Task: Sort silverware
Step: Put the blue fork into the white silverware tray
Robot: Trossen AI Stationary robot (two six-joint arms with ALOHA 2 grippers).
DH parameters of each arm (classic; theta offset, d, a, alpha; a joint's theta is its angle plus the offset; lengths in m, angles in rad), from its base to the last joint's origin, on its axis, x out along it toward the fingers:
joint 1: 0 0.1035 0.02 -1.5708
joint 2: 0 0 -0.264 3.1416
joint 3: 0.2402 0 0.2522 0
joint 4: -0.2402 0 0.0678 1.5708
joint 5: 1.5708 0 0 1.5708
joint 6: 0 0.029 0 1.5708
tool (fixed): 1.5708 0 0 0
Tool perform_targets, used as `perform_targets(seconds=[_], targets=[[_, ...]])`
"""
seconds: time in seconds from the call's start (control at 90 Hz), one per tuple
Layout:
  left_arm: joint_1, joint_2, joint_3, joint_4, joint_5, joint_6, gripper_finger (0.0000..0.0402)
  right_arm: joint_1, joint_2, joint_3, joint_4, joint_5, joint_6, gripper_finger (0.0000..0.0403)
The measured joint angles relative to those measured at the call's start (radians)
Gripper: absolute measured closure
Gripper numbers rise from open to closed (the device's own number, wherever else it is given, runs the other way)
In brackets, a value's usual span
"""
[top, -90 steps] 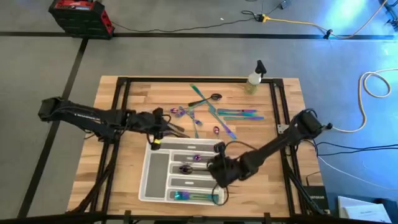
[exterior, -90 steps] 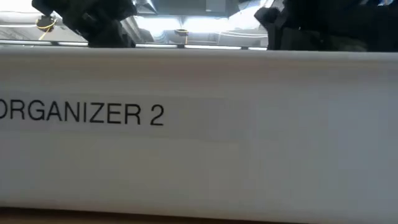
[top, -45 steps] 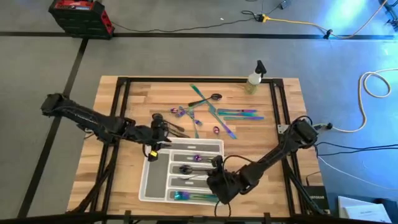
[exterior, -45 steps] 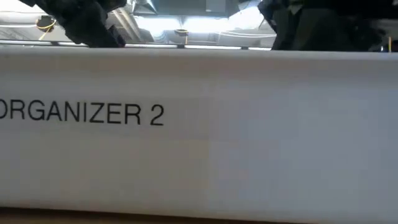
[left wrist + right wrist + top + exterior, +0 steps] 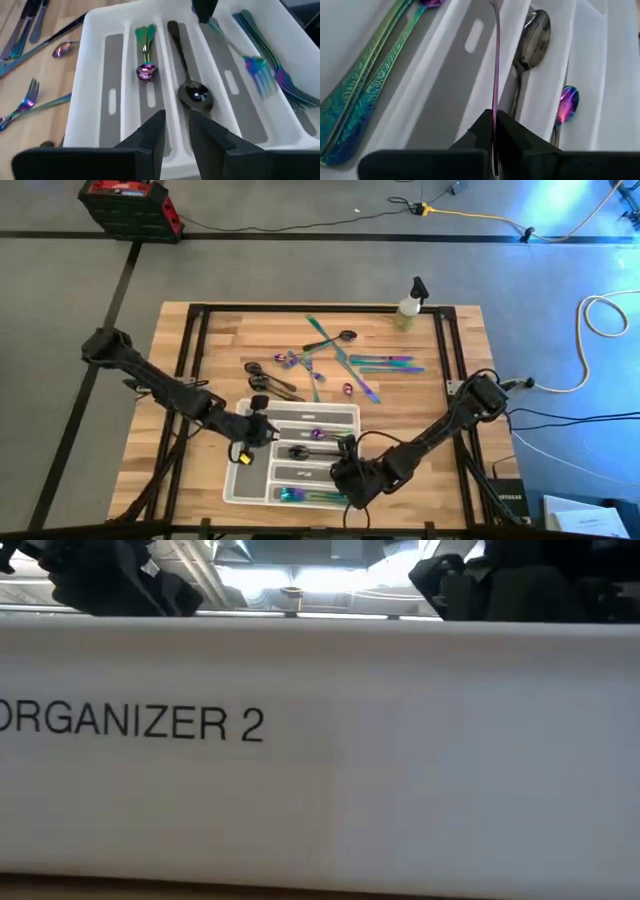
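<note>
Your right gripper point(image 5: 494, 131) was clamped on a thin iridescent utensil point(image 5: 495, 65), its handle pinched between the fingertips and the far end out of frame, but the left wrist view showed it was a fork. In the high view that gripper point(image 5: 345, 471) hung over the tray's point(image 5: 236, 470) 4 o'clock corner. Just past the held piece in the wrist view lay a dark spoon point(image 5: 530, 37) in the next slot, a purple spoon point(image 5: 566, 106) in the slot beyond it, and two teal-green handles point(image 5: 367, 90) in the slot on the other side.

Your left gripper point(image 5: 258, 429) sat at the tray's 9 o'clock edge, holding nothing; its fingers point(image 5: 152, 135) stood a narrow gap apart, and the wrist view didn't settle whether that counted as open. Ahead of it the tray point(image 5: 92, 75) held the purple spoon point(image 5: 145, 50), the dark spoon point(image 5: 187, 75) and iridescent forks point(image 5: 265, 67) in separate slots.

The rest of the silverware point(image 5: 345, 360) lay loose on the table point(image 5: 180, 350) at 12 o'clock from the tray, with a spray bottle point(image 5: 409, 304) at about 1 o'clock near the far edge
</note>
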Motion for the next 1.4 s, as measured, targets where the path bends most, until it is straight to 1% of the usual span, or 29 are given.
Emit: perform_targets(seconds=[0.333,0.467,0.767,1.122,1.178,1.244,1.311,1.4], targets=[[0.001,0.01,0.0,0.0,-0.002,-0.021,0.033,0.0,0.009,0.0,0.0,-0.03,0.022,0.04],[0.001,0.01,0.0,-0.002,-0.002,-0.021,0.033,0.0,0.009,0.0,0.001,-0.051,0.055,0.0383],[0.001,0.009,0.0,-0.002,-0.001,-0.018,0.033,0.0,0.009,0.0,0.001,-0.048,0.1,0.0331],[0.001,0.009,0.0,-0.002,0.0,-0.015,0.033,0.0,0.009,0.043,-0.027,-0.053,0.08,0.0325],[0.001,0.009,0.0,-0.002,0.0,-0.015,0.033,0.0,0.009,0.043,-0.029,-0.093,0.073,0.0326],[0.001,0.009,0.0,-0.002,0.0,-0.015,0.033,-0.001,0.009,0.043,-0.019,-0.195,0.072,0.0334],[0.001,0.009,0.0,-0.002,0.0,-0.014,0.033,-0.002,0.009,0.044,0.001,-0.285,0.076,0.0355],[0.001,0.009,0.0,-0.002,0.0,-0.015,0.033,-0.002,0.009,0.067,-0.005,-0.298,0.069,0.0391]])
